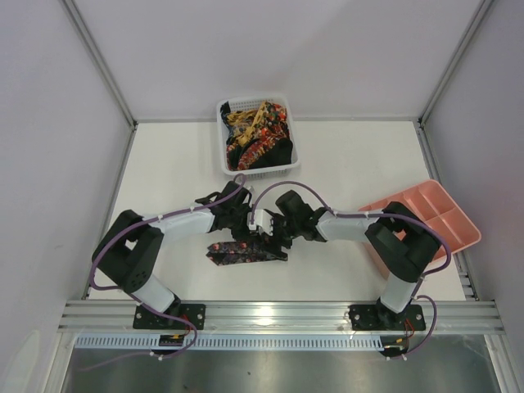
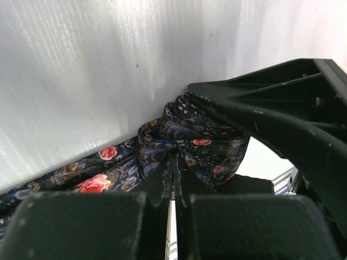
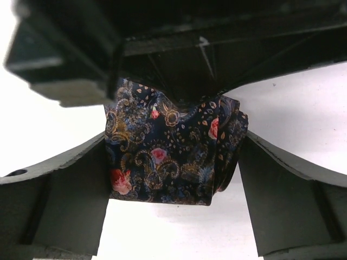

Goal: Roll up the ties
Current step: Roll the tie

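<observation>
We have both sets of jaws on the one tie [image 1: 246,252]. It lies on the tabletop [image 1: 352,155] just ahead of the arm bases, between the two arms. Nearest us, the right jaws stand either side of the rolled end [image 3: 168,162], each finger touching a flank of the bundle, so we read them as grasping the roll. The left jaws come in from the opposite side. They are pressed almost together, with only a sliver of light between them, and their tips are buried in the heart of the roll. We judge them clenched on the tie's inner fold, though the fabric inside the pinch is hidden.

From the roll, the loose length [image 2: 81,181] runs flat towards the robot's left, its long axis across the tabletop, roughly parallel to the near edge. The coming move turns on this: the unrolled fabric lies leftward of the jaws, on the side of the left arm [image 1: 176,221], which is nearer it than the right arm [image 1: 352,223]. We think the roll must travel that way.

Further off to the right sits the pink tray [image 1: 426,209], well apart. Farthest, the white basket [image 1: 264,171] holds the other ties [image 1: 255,131], not yet rolled
</observation>
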### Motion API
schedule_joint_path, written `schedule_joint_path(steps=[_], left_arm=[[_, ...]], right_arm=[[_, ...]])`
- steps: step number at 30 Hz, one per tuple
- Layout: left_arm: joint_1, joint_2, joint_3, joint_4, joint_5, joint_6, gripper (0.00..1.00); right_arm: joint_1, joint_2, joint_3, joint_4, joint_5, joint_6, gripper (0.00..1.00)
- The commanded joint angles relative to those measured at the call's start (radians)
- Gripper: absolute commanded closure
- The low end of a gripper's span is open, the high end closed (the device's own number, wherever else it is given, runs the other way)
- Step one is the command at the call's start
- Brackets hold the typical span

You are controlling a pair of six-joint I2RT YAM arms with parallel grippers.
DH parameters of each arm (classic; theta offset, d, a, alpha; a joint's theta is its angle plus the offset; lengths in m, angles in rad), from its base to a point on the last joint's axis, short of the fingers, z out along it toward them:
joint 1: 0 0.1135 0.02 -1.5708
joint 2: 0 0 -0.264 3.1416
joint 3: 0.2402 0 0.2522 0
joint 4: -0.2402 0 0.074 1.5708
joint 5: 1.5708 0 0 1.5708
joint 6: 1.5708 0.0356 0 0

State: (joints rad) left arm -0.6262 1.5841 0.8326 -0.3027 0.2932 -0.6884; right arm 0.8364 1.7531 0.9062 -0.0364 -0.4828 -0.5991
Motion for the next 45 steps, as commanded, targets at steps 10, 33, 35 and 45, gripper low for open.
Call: schedule_joint_path(steps=[10, 33, 35, 45], left_arm=[[-0.003, -0.032, -0.01, 0.014, 0.009, 0.003, 0.94], [0.01, -0.058, -0.03, 0.019, 0.014, 0.0, 0.85], [0.008, -0.059, -0.03, 0.019, 0.014, 0.001, 0.85], [0.01, -0.072, -0.04, 0.016, 0.006, 0.001, 0.82]], right_arm=[[0.024, -0.037, -0.038, 0.081, 0.056, 0.001, 0.16], [0.029, -0.052, -0.04, 0.089, 0.033, 0.065, 0.28], [0.027, -0.055, -0.038, 0.092, 0.021, 0.076, 0.28], [0.027, -0.044, -0.032, 0.101, 0.01, 0.113, 0.7]])
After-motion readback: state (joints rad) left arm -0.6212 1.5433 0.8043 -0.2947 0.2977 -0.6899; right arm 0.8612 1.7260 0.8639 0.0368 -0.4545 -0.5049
